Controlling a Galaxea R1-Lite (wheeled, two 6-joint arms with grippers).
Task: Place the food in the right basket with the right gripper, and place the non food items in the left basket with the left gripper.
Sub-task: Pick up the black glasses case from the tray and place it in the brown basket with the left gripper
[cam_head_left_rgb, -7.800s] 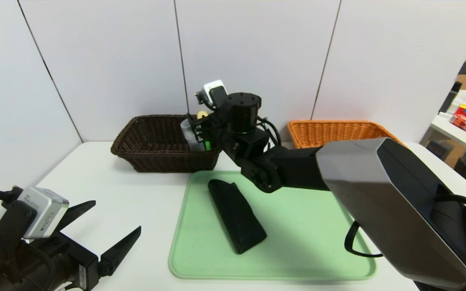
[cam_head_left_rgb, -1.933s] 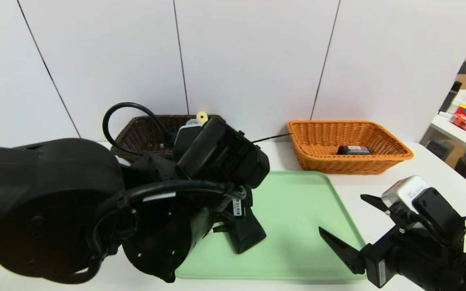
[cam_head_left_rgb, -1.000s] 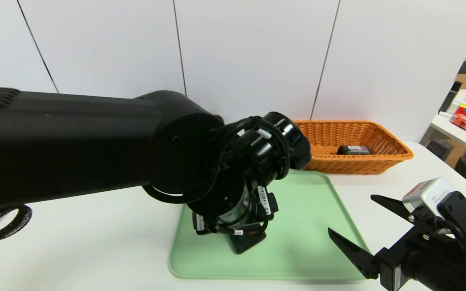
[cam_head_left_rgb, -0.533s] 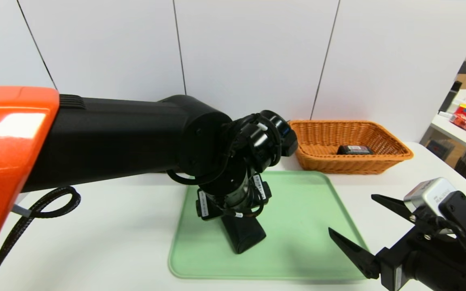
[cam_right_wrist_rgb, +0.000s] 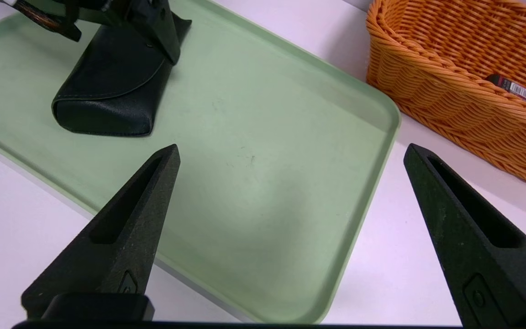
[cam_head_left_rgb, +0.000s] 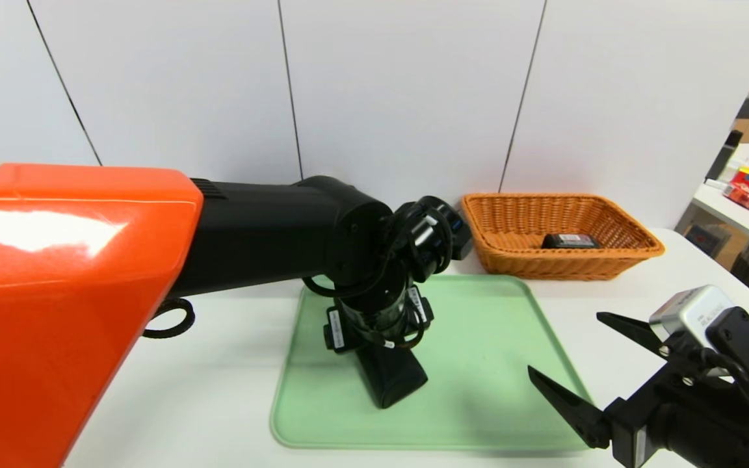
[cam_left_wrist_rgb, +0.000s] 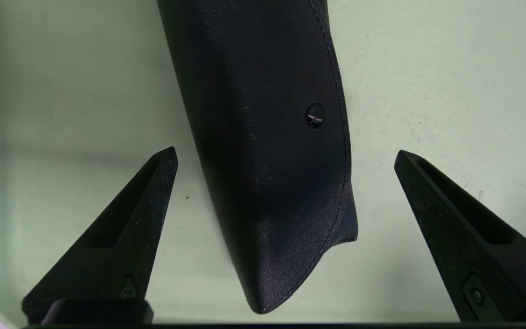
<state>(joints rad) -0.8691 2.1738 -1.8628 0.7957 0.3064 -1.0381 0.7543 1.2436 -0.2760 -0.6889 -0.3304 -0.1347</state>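
Case, black and long (cam_left_wrist_rgb: 272,151), lies flat and aslant on the green tray (cam_head_left_rgb: 491,338), which sits on the white counter (cam_head_left_rgb: 186,390). It is the one item I find there for the left basket, which I cannot see in any view. My left pincer (cam_left_wrist_rgb: 286,155) is over it, spread wide, one finger to each side of the body, neither touching it; nothing is held.

Material: grained, leather-like skin, with a stitched flap edge and a small round stud (cam_left_wrist_rgb: 315,115). I judge it light to moderate in weight, soft in the skin, perhaps firmer beneath if something is inside; contents cannot be determined. Slip risk appears modest, breakage risk low unless the contents are delicate.

Recommended hold: across the narrow width, near mid-length, both fingers low against the long sides. A grip close to the tapered end would likely let the far end sag or swing. Pinching the flap edge alone should be avoided, as it could fold or pull open. I would close gradually, let the sides give a little, then lift level.

My right pincer (cam_right_wrist_rgb: 292,146) is idle beside the tray's right edge, its fingers well apart and holding nothing. The small black carton (cam_head_left_rgb: 569,241) rests inside the orange basket (cam_head_left_rgb: 556,263); I find no further work for that side.
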